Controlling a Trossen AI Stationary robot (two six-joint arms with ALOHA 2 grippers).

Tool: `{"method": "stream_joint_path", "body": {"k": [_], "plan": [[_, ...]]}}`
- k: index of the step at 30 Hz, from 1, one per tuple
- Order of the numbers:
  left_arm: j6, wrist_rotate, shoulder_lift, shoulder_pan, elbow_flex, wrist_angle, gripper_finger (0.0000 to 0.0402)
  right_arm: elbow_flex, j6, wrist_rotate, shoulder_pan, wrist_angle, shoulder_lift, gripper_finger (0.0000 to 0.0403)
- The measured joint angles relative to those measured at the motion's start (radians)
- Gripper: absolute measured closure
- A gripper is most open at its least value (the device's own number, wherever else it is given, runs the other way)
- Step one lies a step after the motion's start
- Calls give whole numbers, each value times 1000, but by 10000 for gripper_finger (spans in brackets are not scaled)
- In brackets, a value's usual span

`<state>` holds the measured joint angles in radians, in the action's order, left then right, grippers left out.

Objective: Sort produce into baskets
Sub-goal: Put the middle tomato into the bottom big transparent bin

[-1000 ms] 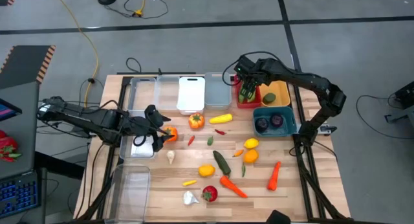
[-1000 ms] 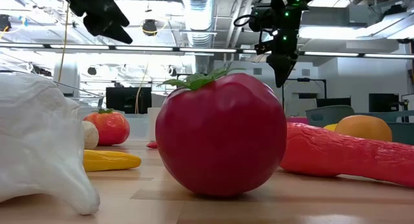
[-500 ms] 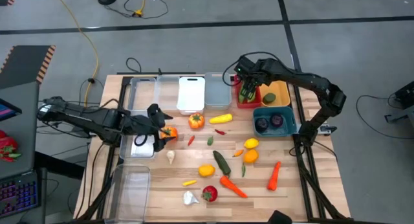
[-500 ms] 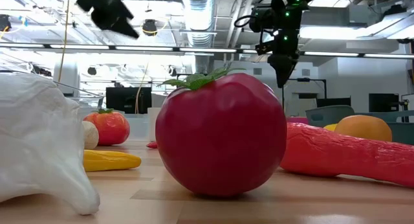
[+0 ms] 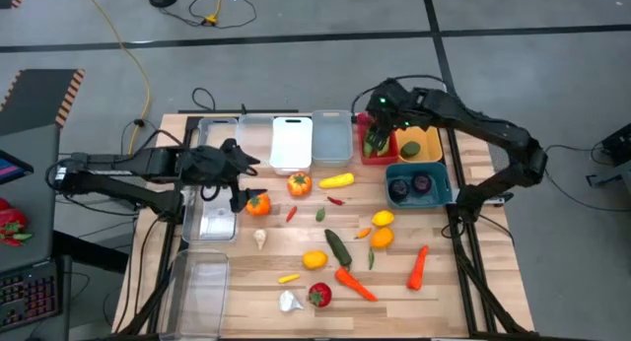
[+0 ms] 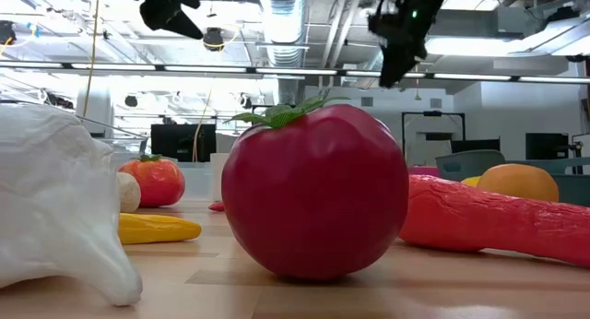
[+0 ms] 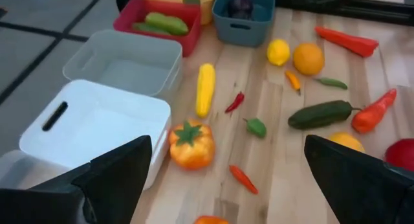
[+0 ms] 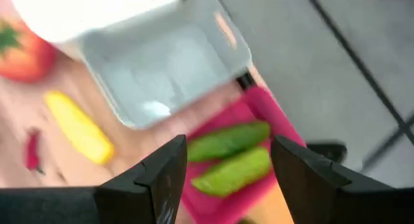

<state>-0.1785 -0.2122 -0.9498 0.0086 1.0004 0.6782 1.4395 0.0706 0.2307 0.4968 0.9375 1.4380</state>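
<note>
Pulled back from the small orange tomato-shaped toy [image 5: 258,205], now free on the wooden tabletop [image 5: 444,272] just beside the clear plastic bin [image 5: 213,223]. Left hand [image 5: 235,178] spread wide, empty, raised above that bin's far end. Farther off, right hand [image 5: 379,134] lifted a little above the red plastic bin [image 5: 366,158], fingers [image 8: 152,182] parted, nothing between them. Two green toy cucumbers [image 8: 229,156] lying inside that red bin. Scattered toy produce elsewhere unmoved.
</note>
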Motion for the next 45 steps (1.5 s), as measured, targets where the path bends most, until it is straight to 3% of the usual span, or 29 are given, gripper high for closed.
{"method": "stream_joint_path", "body": {"k": [9, 12, 20, 30, 45], "plan": [[-9, 284, -30, 5, 0, 3, 9, -176, -65, -3, -105, -140, -181, 152], [-27, 332, -50, -12, 0, 0, 9, -251, -124, -2, -126, -155, -231, 152], [0, 179, -161, -38, 0, 1, 9, -416, -228, -2, -218, -241, -297, 152], [52, 178, -364, 57, 0, 112, 9, -527, -247, -2, -371, -507, -276, 152], [131, 170, -542, 128, 0, 262, 9, -530, -249, 3, -516, -551, -169, 152]]}}
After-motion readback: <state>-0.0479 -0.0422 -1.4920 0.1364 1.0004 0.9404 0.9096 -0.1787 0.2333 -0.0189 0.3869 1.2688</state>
